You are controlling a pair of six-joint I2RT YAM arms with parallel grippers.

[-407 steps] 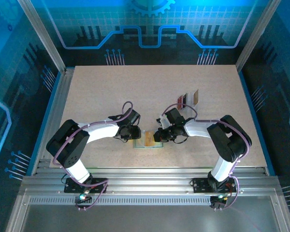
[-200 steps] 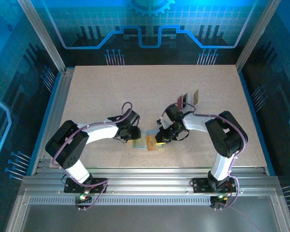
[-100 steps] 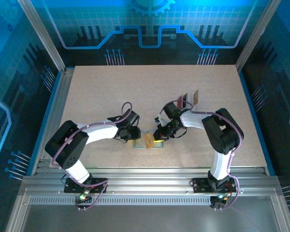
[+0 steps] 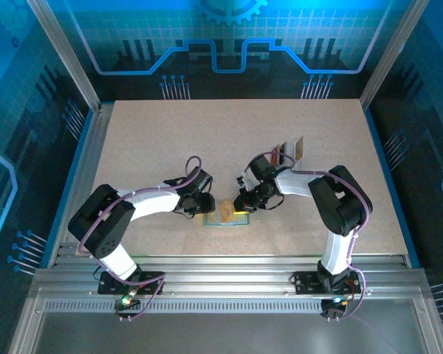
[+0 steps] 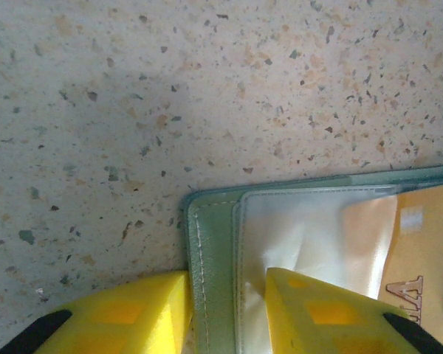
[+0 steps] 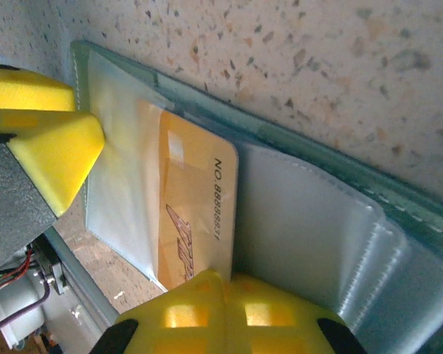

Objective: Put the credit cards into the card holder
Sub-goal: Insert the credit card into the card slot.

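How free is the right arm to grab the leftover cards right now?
Probably not yet: the right gripper is shut on the gold card, which is partly inside the card holder. Once it lets go, the leftover cards sit close beyond its forearm, with nothing visibly between.

- I am working in a robotics lab cell, built for test runs.
- My left arm [image 4: 151,198] and right arm [image 4: 310,183], both white with purple cables looped along them, are bolted to ribbed aluminium rails [image 4: 221,269] at 6 o'clock.
- The speckled table [image 4: 170,133] sits inside a frame of slanted aluminium posts [image 4: 66,51], walled by blue panels [image 4: 15,147] at 9, 12 and 3 o'clock.
- The back panel at 12 o'clock carries a printed gear [image 4: 232,9] and glowing circuit-trace lines [image 4: 229,55].
- The left gripper [image 5: 225,295] and right gripper [image 6: 223,284] wear yellow moulded tips; thin exposed wires [image 6: 22,269] show at 8 o'clock in the right wrist view.
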